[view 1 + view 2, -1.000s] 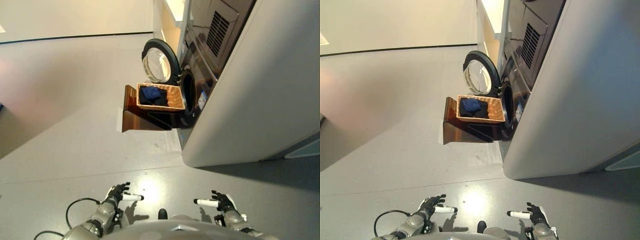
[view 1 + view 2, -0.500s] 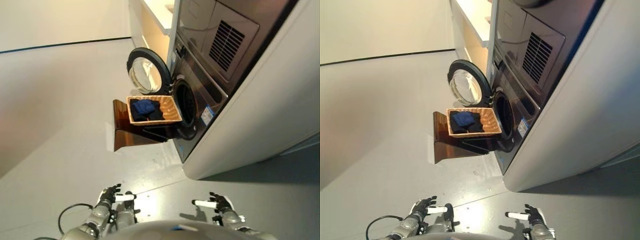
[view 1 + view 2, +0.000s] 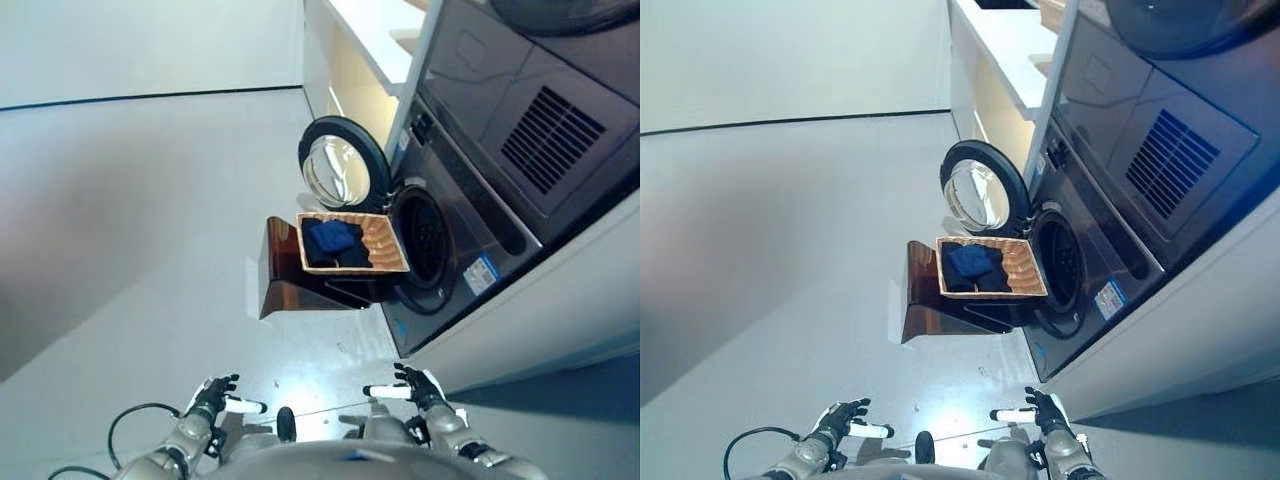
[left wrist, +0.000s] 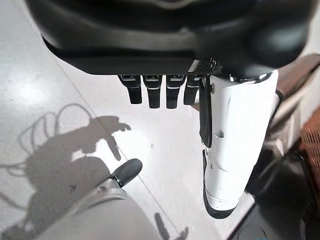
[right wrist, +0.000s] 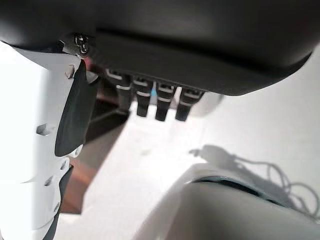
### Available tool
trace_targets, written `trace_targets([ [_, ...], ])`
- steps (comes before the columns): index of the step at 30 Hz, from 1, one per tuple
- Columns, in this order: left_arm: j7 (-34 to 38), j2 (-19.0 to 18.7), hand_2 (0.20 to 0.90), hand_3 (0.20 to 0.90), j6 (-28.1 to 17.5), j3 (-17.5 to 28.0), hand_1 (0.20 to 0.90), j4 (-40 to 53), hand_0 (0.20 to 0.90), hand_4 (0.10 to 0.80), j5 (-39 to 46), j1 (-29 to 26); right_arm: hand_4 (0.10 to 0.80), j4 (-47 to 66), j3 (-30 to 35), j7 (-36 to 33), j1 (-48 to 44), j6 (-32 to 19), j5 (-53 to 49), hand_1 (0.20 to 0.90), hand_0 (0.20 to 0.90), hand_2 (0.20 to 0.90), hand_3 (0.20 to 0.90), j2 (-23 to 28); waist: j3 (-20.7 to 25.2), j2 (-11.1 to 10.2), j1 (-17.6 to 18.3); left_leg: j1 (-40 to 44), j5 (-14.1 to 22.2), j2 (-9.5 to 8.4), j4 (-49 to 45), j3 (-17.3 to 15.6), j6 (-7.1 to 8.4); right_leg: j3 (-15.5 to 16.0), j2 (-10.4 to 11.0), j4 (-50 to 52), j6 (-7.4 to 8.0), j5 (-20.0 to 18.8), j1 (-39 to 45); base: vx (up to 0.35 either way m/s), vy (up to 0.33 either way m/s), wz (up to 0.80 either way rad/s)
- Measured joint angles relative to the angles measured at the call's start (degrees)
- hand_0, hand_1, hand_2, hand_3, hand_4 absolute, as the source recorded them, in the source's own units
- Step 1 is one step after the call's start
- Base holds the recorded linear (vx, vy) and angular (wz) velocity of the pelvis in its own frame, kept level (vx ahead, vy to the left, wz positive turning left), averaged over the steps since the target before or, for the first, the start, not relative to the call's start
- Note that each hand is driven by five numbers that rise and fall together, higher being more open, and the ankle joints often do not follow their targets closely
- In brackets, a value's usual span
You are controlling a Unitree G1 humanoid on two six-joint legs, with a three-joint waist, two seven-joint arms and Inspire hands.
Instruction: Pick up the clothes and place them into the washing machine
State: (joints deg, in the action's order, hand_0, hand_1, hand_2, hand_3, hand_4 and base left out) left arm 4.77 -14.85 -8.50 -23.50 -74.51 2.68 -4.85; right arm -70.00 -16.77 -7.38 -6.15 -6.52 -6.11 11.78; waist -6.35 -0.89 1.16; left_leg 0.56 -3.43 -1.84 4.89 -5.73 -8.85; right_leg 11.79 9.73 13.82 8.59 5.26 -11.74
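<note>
The clothes point(image 3: 333, 242), a dark blue and black heap, lie in a wicker basket point(image 3: 386, 245) that sits on top of a brown stand point(image 3: 285, 275) on the floor point(image 3: 150, 200). The basket's right edge is just beside the round drum opening of the washing machine point(image 3: 480, 190), whose door point(image 3: 343, 166) stands swung open beyond the basket. A small blue-and-white label point(image 3: 481, 273) is stuck on the machine's front near the opening; its print is too small to read. A vent grille point(image 3: 551, 139) shows on the panel above the drum. A white shelf unit point(image 3: 365, 50) stands against the wall past the machine.

Both hands hang low over the floor, well apart from the basket. The left hand point(image 3: 214, 393) has its fingers straight and relaxed with the white-covered thumb out, holding nothing. The right hand point(image 3: 418, 386) is likewise spread and empty.
</note>
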Motion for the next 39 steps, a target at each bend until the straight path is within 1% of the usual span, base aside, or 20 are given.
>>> trace_targets([
  [2,0.1,-0.1,0.9,0.9,0.0,0.0,0.9,-0.1,0.9,0.8,-0.3,0.5,0.8,0.1,0.0,0.0,0.5,0.2,0.4,0.9,0.9,0.9,0.9,0.0,0.3,-1.4,0.4,0.1,0.3,-0.11,0.0,-0.2,0.91,2.4,0.1,-7.4,0.76,-3.8,0.2,0.191,-0.113,0.64],
  [5,-0.2,-0.5,0.9,0.9,-0.1,-0.2,0.9,0.1,0.9,0.8,-1.6,1.3,0.8,-0.5,0.0,0.0,2.5,0.2,1.1,0.9,0.9,0.9,0.9,0.0,1.5,-3.4,1.4,1.0,1.0,0.46,-0.3,-0.2,4.15,1.3,-1.1,-9.1,-2.73,-10.5,1.6,0.257,-0.151,0.78],
  [7,0.0,-0.2,0.9,0.9,-0.1,0.1,0.9,0.1,0.9,0.8,-1.7,2.2,0.8,-2.0,0.5,0.0,2.9,0.3,1.1,0.9,0.9,0.9,0.9,0.1,2.3,-2.7,0.8,2.6,1.7,2.62,-0.3,0.1,6.44,-0.3,-4.0,-13.4,-5.47,-12.4,5.4,0.277,-0.196,0.17],
  [10,0.0,0.5,0.9,0.9,-0.1,0.1,0.9,0.2,0.9,0.8,-1.7,3.1,0.8,-1.3,0.5,0.1,3.5,0.1,1.1,0.9,0.9,0.9,0.9,0.5,4.3,-1.7,0.6,3.5,3.0,4.68,-1.0,0.0,8.69,-0.2,-7.0,-18.6,-7.15,-13.6,8.8,0.177,-0.211,-0.14],
  [12,-0.5,0.4,0.9,0.9,-0.1,0.1,0.9,0.1,0.9,0.8,-1.8,2.1,0.8,-1.4,0.7,0.1,3.3,0.2,1.0,0.9,0.9,0.9,0.9,0.4,3.8,-2.3,0.6,1.6,4.8,5.2,-7.1,0.7,10.18,-0.2,-7.5,-18.8,-8.18,-12.9,9.5,0.038,-0.158,0.02],
  [14,-0.8,-0.5,0.9,0.9,-0.2,0.6,0.9,0.1,0.9,0.8,-1.7,0.9,0.8,-1.2,0.4,0.4,3.3,0.1,0.9,0.9,0.9,0.9,0.9,0.3,3.2,-4.3,-0.6,-3.2,6.2,5.03,-20.6,1.9,12.72,-0.7,-7.0,-18.5,-9.24,-12.2,11.4,0.052,-0.159,-0.17],
  [15,-0.6,-0.1,0.9,0.9,-0.2,1.0,0.9,0.0,0.9,0.8,-1.5,0.2,0.8,-1.2,0.5,0.3,3.2,0.0,0.5,0.9,0.9,0.9,0.9,0.7,2.7,-3.7,-0.6,-6.1,7.0,5.26,-28.3,4.1,14.5,-1.3,-7.8,-18.5,-10.17,-11.4,12.4,0.162,-0.082,-0.25],
  [17,-0.7,0.4,0.9,0.9,-0.6,2.0,0.9,0.1,0.9,0.8,-0.6,-1.2,0.8,-1.8,0.4,0.7,2.9,0.0,-1.0,0.9,0.9,0.9,0.9,1.3,2.0,-3.6,-2.3,-11.1,6.4,5.78,-38.5,8.1,16.1,-3.6,-8.0,-17.4,-11.93,-10.0,13.1,0.235,0.031,-0.39],
  [21,-0.2,0.9,0.9,0.9,-0.6,3.4,0.9,-0.2,0.9,0.8,0.4,-1.5,0.8,-2.5,0.4,1.1,1.6,0.1,-4.6,0.9,0.9,0.9,0.9,1.3,1.6,-3.6,-2.7,-10.7,4.7,6.68,-22.7,7.1,15.4,-3.2,-8.1,-18.9,-12.32,-9.7,13.1,0.211,0.083,-0.36],
  [22,0.2,1.1,0.9,0.9,-0.6,3.4,0.9,-0.3,0.9,0.8,0.5,-1.3,0.8,-2.7,0.5,1.0,1.6,0.1,-5.4,0.9,0.9,0.9,0.9,1.3,1.5,-3.5,-2.9,-7.9,3.0,6.9,-9.4,8.6,15.91,-3.9,-8.7,-18.8,-12.36,-9.6,13.2,0.304,0.121,-0.11],
  [23,0.2,1.2,0.9,0.9,-0.6,3.2,0.9,-0.3,0.9,0.8,0.6,-1.4,0.8,-2.7,0.5,1.0,1.6,0.2,-5.8,0.9,0.9,0.9,0.9,1.6,1.2,-3.0,-3.0,-7.7,1.5,7.43,-4.2,9.9,16.2,-4.0,-9.4,-18.9,-12.4,-9.6,13.3,0.416,0.18,-0.08],
  [26,0.3,1.6,0.9,0.9,-0.6,2.7,0.9,-0.3,0.9,0.8,1.2,-1.6,0.8,-2.7,1.2,0.9,1.0,0.1,-7.1,0.9,0.9,0.9,0.9,2.0,0.7,-1.0,-4.5,-8.1,-0.1,8.01,-0.8,10.8,17.24,-6.1,-11.2,-18.9,-12.14,-9.3,13.4,0.319,0.179,-0.36],
  [28,0.3,1.9,0.9,0.9,-0.5,2.6,0.9,-0.4,0.9,0.8,1.5,-0.3,0.8,-1.9,1.2,1.0,0.7,0.1,-7.9,0.9,0.9,0.9,0.9,2.3,1.6,0.4,-5.3,-7.5,-0.1,7.57,-2.6,10.7,16.5,-6.5,-10.8,-18.8,-11.2,-8.7,13.5,0.43,0.299,-0.85],
  [30,0.3,2.1,0.9,0.9,-0.4,2.7,0.9,-0.5,0.9,0.8,1.5,1.0,0.8,-0.8,1.0,1.0,0.7,0.0,-8.0,0.9,0.9,0.9,0.9,2.3,2.3,1.2,-5.4,-6.8,-2.0,6.12,-3.1,10.1,12.87,-6.7,-9.5,-18.8,-9.34,-7.8,13.6,0.302,0.226,-0.58],
  [31,0.3,2.0,0.9,0.9,-0.3,2.6,0.9,-0.5,0.9,0.8,1.5,1.0,0.8,-0.6,1.0,1.1,0.7,0.0,-8.2,0.9,0.9,0.9,0.9,2.2,2.4,1.2,-5.2,-6.7,-2.0,5.75,-3.3,9.8,12.1,-6.8,-8.9,-18.8,-8.61,-7.7,13.6,0.193,0.153,-0.37],
  [33,0.3,2.0,0.9,0.9,-0.3,2.6,0.9,-0.4,0.9,0.8,1.4,1.3,0.8,-0.8,1.4,1.1,0.9,0.2,-9.1,0.9,0.9,0.9,0.9,2.1,2.8,1.2,-5.3,-5.7,-2.3,3.46,-3.4,7.7,7.52,-6.9,-6.1,-17.1,-6.31,-6.4,13.9,0.198,0.161,-0.26],
  [34,0.5,1.7,0.9,0.9,-0.3,2.6,0.9,-0.2,0.9,0.8,1.4,1.5,0.8,-0.8,1.3,1.2,1.0,0.2,-9.1,0.9,0.9,0.9,0.9,1.7,3.0,0.8,-5.4,-4.8,-1.6,2.34,-3.2,6.8,6.43,-7.1,-4.3,-14.4,-5.17,-5.7,13.6,0.296,0.246,-0.18],
  [35,0.6,1.3,0.9,0.9,-0.5,2.8,0.9,-0.4,0.9,0.8,1.5,1.5,0.8,-0.9,1.3,1.2,0.8,0.1,-9.0,0.9,0.9,0.9,0.9,1.1,3.4,0.4,-5.3,-3.8,-0.9,1.13,-2.7,6.3,5.29,-7.3,-2.8,-9.1,-2.5,-4.3,11.9,0.224,0.195,-0.24],
  [38,1.2,0.4,0.9,0.9,-0.5,2.4,0.9,-0.2,0.9,0.8,1.8,1.1,0.8,-0.5,0.3,1.2,-1.3,0.2,-8.8,0.9,0.9,0.9,0.9,0.3,3.1,0.7,-6.0,-2.2,-1.9,0.64,-1.6,4.6,3.81,-7.8,-0.7,8.7,-1.35,0.9,4.1,0.156,0.133,-0.17],
  [39,1.6,0.1,0.9,0.9,-0.6,2.3,0.9,0.0,0.9,0.8,1.9,1.0,0.8,0.0,-1.8,0.7,-2.2,0.4,-7.0,0.9,0.9,0.9,0.9,0.4,2.8,0.6,-5.5,-1.8,-0.5,0.25,-2.0,5.2,3.44,-7.8,-0.9,12.3,-0.52,-0.2,2.4,0.203,0.099,-0.05],
])
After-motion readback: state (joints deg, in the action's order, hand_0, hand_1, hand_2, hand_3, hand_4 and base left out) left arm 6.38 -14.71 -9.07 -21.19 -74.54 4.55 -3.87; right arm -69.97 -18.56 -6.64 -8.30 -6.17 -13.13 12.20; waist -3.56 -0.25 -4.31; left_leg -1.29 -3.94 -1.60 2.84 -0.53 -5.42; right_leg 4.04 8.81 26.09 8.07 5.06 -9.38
